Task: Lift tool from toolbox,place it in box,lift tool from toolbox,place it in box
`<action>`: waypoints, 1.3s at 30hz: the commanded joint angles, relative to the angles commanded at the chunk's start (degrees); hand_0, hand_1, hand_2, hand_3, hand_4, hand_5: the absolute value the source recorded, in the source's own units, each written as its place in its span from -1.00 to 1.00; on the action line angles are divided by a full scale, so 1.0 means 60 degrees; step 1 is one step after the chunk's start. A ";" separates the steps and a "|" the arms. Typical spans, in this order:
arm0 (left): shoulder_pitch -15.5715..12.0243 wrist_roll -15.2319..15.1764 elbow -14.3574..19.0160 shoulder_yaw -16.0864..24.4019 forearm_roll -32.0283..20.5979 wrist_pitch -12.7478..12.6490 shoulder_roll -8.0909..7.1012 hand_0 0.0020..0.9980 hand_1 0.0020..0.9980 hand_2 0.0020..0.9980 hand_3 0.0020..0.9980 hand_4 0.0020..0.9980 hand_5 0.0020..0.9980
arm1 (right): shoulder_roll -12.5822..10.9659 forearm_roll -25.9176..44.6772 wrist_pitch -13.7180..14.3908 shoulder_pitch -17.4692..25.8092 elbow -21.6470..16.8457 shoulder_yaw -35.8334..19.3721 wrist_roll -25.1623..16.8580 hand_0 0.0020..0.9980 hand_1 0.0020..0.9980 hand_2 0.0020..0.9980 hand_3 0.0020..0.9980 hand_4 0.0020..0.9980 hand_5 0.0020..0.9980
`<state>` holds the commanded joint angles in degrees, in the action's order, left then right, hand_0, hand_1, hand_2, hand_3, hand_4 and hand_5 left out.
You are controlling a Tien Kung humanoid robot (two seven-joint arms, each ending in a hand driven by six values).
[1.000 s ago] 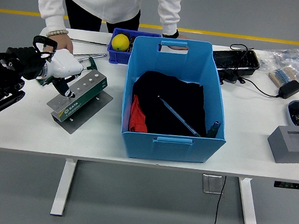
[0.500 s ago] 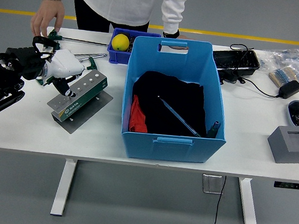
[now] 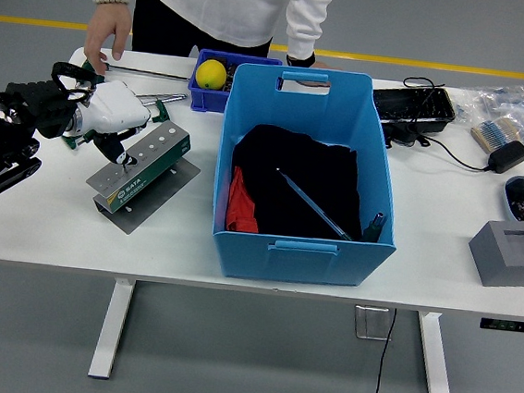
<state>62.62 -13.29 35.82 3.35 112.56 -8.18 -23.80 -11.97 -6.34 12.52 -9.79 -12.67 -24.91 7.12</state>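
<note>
So the big blue box (image 3: pixel 306 173) is sitting mid-table with black cloth (image 3: pixel 296 181), something red (image 3: pixel 240 204) and a thin blue tool (image 3: pixel 315 204) lying inside. At its 11 o'clock a small blue bin (image 3: pixel 219 86) is holding a yellow ball (image 3: pixel 211 74). The green toolbox (image 3: pixel 141 166) is sitting at the box's 9 o'clock, with the left hand (image 3: pixel 103 116) over its middle, fingers curled; can't tell if it's actually gripping a tool. Over at 3 o'clock a gray block (image 3: pixel 511 253) and cables are cluttering the table (image 3: pixel 46 222). Compared with earlier, the person's hand (image 3: pixel 107 38) has shifted right along the far edge, now touching a long metal rod (image 3: pixel 148 73).
</note>
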 joint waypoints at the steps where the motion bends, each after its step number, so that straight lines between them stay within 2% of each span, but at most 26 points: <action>1: 0.0002 -0.0006 0.0004 0.0003 0.0002 0.0001 -0.0003 -0.83 -1.00 -0.87 -0.82 0.64 0.03 | 0.0001 -0.0012 0.0003 0.0010 -0.0002 -0.0006 0.0003 0.31 0.27 0.41 0.13 0.60 0.36; 8: 0.0045 0.0022 0.0138 0.0224 -0.0040 0.0242 -0.0112 -0.83 -1.00 -0.89 -0.83 0.64 0.03 | 0.0015 -0.0051 0.0025 0.0084 -0.0015 -0.0034 0.0010 0.31 0.27 0.41 0.13 0.60 0.37; 16: 0.0228 0.0280 0.0704 0.0678 0.0039 0.0718 -0.0392 -0.83 -1.00 -0.90 -0.84 0.63 0.04 | 0.0035 -0.0205 0.0040 0.0192 -0.0023 -0.0128 0.0053 0.31 0.27 0.41 0.13 0.60 0.36; 17: 0.0273 0.0333 0.0771 0.0707 0.0046 0.0799 -0.0418 -0.83 -1.00 -0.90 -0.85 0.61 0.10 | 0.0035 -0.0213 0.0039 0.0200 -0.0024 -0.0131 0.0057 0.31 0.27 0.41 0.13 0.60 0.36; 22: 0.0511 0.0686 0.1124 0.0732 -0.0169 0.1633 -0.0548 -0.83 -1.00 -0.90 -0.85 0.61 0.10 | 0.0064 -0.0108 0.0062 0.0267 -0.0010 -0.0100 0.0022 0.31 0.27 0.41 0.13 0.60 0.36; 25: 0.0743 0.0907 0.1547 0.0752 -0.0007 0.2059 -0.0639 -0.82 -1.00 -0.90 -0.85 0.59 0.13 | 0.0082 0.0012 0.0081 0.0298 -0.0001 -0.0064 -0.0014 0.31 0.27 0.41 0.13 0.60 0.36; 29: 0.0992 0.0991 0.1904 0.0829 0.0138 0.2213 -0.0693 -0.83 -1.00 -0.91 -0.85 0.59 0.14 | 0.0075 0.0001 0.0070 0.0292 0.0005 -0.0071 -0.0009 0.31 0.27 0.41 0.13 0.60 0.36; 39: 0.1451 0.1012 0.2229 0.1073 0.0129 0.2627 -0.0932 -0.82 -1.00 -0.91 -0.85 0.59 0.15 | 0.0054 0.0069 0.0053 0.0274 0.0024 -0.0051 -0.0036 0.31 0.27 0.41 0.13 0.60 0.36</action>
<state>71.32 -7.22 49.19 9.79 113.33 7.58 -29.39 -11.64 -5.92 12.84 -8.14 -12.53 -25.22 6.91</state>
